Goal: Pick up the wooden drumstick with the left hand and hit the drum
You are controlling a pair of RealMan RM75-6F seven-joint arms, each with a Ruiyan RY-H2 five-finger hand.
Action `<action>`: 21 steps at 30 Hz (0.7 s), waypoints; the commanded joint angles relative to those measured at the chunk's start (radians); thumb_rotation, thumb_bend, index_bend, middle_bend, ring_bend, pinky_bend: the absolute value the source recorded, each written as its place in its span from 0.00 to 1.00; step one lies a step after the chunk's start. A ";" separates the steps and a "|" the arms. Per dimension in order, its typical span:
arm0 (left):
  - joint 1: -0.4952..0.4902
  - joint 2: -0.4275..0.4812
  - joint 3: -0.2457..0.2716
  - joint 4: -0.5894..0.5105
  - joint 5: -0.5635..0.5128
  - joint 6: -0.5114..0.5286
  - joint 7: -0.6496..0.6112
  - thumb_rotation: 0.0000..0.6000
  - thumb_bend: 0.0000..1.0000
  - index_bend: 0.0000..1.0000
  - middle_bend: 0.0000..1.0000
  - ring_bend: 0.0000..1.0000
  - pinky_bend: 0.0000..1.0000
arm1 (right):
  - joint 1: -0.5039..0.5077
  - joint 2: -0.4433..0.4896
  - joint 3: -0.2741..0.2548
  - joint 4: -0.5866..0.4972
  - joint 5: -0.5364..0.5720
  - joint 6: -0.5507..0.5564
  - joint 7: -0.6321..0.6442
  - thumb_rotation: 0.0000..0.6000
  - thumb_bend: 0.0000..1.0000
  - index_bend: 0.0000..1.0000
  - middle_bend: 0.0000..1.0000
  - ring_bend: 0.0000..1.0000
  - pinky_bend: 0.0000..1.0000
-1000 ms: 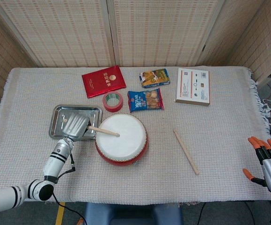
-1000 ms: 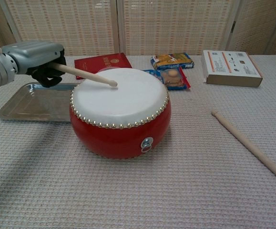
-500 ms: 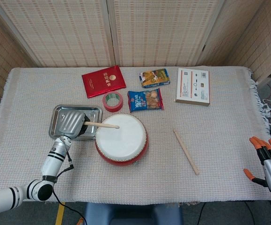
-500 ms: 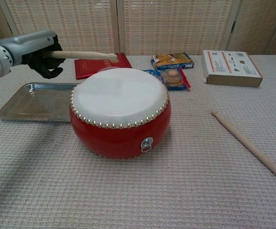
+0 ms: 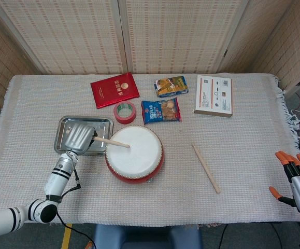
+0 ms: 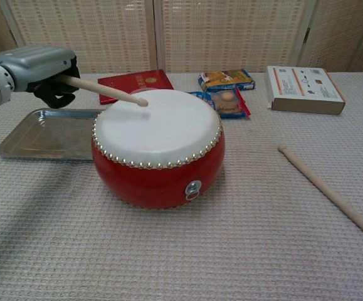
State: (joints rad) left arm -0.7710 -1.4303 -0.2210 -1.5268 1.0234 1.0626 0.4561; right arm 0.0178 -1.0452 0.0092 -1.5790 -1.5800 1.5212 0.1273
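My left hand (image 5: pixel 79 137) hovers above the metal tray (image 5: pixel 61 129), fingers wrapped around a wooden drumstick (image 6: pixel 103 89) whose tip is just above the white skin of the red drum (image 6: pixel 158 147) mid-table. A second drumstick (image 5: pixel 205 167) lies right of the drum. My right hand (image 5: pixel 297 180) waits at the table's right edge, fingers spread, holding nothing.

We see the left robot hand (image 5: pixel 79 136) above the tray (image 5: pixel 66 123), holding a drumstick (image 5: pixel 112 142) that reaches rightward over the drum (image 5: pixel 137 158). Beyond the drum lie a tape roll (image 5: pixel 125 112), a booklet (image 5: pixel 114 90) and two snack packets (image 5: pixel 161 110). Further right on the tabletop (image 5: pixel 253 150) lies a second drumstick (image 5: pixel 205 167), with a box (image 5: pixel 213 95) behind it.
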 commanded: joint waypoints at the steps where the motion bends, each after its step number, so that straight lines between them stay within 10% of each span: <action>1: 0.008 0.035 -0.018 -0.014 0.001 -0.013 -0.084 1.00 0.74 1.00 1.00 1.00 1.00 | -0.002 -0.001 0.000 0.000 0.001 0.003 0.001 1.00 0.23 0.01 0.07 0.00 0.00; 8: -0.027 -0.029 0.085 0.098 0.019 -0.049 0.137 1.00 0.74 1.00 1.00 1.00 1.00 | -0.005 0.002 -0.001 -0.003 0.003 0.004 -0.002 1.00 0.23 0.02 0.07 0.00 0.00; 17: 0.030 0.020 -0.060 -0.023 -0.029 -0.005 -0.170 1.00 0.74 1.00 1.00 1.00 1.00 | -0.005 0.003 -0.002 -0.009 0.001 0.004 -0.007 1.00 0.23 0.02 0.07 0.00 0.00; 21: 0.028 0.043 -0.037 -0.023 -0.005 -0.032 -0.163 1.00 0.74 1.00 1.00 1.00 1.00 | -0.006 0.002 -0.002 -0.008 0.003 0.004 -0.007 1.00 0.23 0.01 0.07 0.00 0.00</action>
State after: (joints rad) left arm -0.7619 -1.4213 -0.2284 -1.5146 1.0165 1.0416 0.4607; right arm 0.0117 -1.0435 0.0073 -1.5871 -1.5769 1.5253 0.1208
